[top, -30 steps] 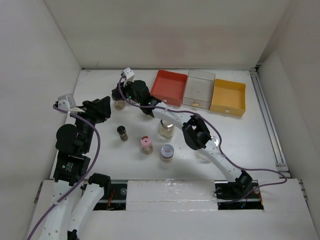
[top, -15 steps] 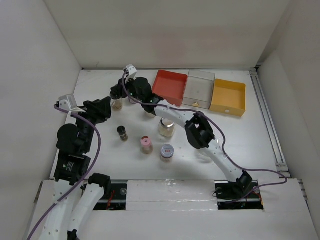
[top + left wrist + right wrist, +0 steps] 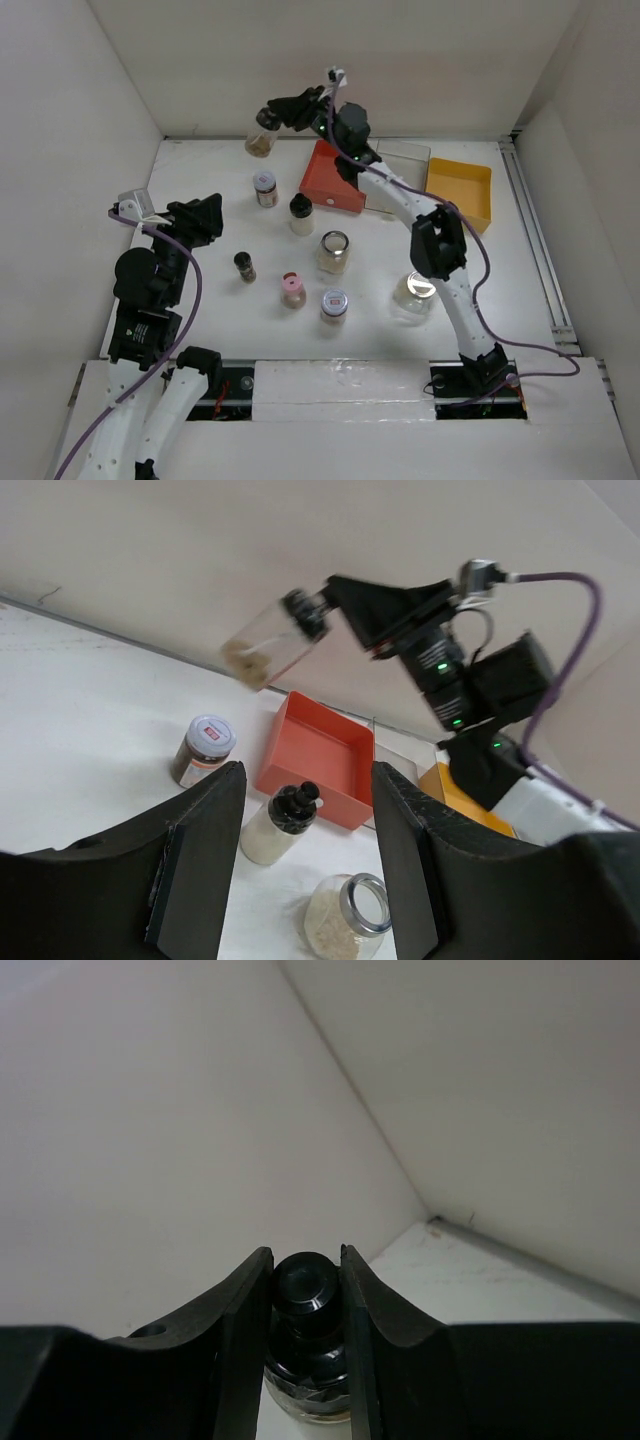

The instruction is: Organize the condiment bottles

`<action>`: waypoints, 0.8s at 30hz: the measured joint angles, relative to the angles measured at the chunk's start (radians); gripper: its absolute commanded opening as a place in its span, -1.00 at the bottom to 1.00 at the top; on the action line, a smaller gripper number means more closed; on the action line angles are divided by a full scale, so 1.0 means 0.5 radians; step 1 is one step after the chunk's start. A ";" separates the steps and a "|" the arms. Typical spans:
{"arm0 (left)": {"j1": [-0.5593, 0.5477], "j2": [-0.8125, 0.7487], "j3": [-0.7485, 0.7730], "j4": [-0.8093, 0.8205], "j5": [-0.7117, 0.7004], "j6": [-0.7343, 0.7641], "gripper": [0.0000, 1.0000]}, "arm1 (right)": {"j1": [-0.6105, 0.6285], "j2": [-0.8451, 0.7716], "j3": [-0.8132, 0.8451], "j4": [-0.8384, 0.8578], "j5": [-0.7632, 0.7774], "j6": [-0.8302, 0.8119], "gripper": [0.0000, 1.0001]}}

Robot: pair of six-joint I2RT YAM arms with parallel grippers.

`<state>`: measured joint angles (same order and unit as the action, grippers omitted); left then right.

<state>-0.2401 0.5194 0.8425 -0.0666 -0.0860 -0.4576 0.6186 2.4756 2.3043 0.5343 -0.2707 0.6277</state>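
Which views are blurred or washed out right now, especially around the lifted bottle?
Left wrist view: the lifted black-capped bottle is smeared by motion blur. Top external view: even lighting, with bright glare on the large clear glass jar. Right wrist view: the bottle's cap is fairly sharp, the right gripper a dark silhouette.

Bottles (image 3: 333, 250) crowd the table's (image 3: 500, 270) middle — trays (image 3: 335, 175) wall the far edge.

Bright, even overhead light; faint soft shadows on table (image 3: 500, 280). Glare along near edge. Left gripper (image 3: 308, 780) sharp, close to lens. Right wrist view dimmer; bottle (image 3: 305, 1295) dark, soft.
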 measured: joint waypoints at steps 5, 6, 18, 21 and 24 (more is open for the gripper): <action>0.000 0.003 0.000 0.002 0.014 0.000 -0.02 | -0.226 -0.233 -0.158 0.122 0.002 0.026 -0.47; 0.000 0.005 0.000 0.006 0.017 0.000 -0.02 | -0.271 -0.256 -0.175 0.130 0.003 0.024 -0.47; 0.000 0.096 -0.001 0.032 0.066 0.000 -0.04 | -0.500 -0.268 -0.359 -0.251 0.146 -0.303 -0.47; 0.000 0.106 -0.001 0.033 0.067 0.000 -0.04 | -0.485 -0.244 -0.353 -0.317 0.194 -0.407 -0.47; 0.000 0.113 -0.002 0.034 0.073 0.000 -0.04 | -0.475 -0.184 -0.330 -0.369 0.237 -0.491 -0.47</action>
<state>-0.2401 0.5758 0.8417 -0.0494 -0.0494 -0.4576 0.3809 2.3836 2.1395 0.3500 -0.1524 0.3824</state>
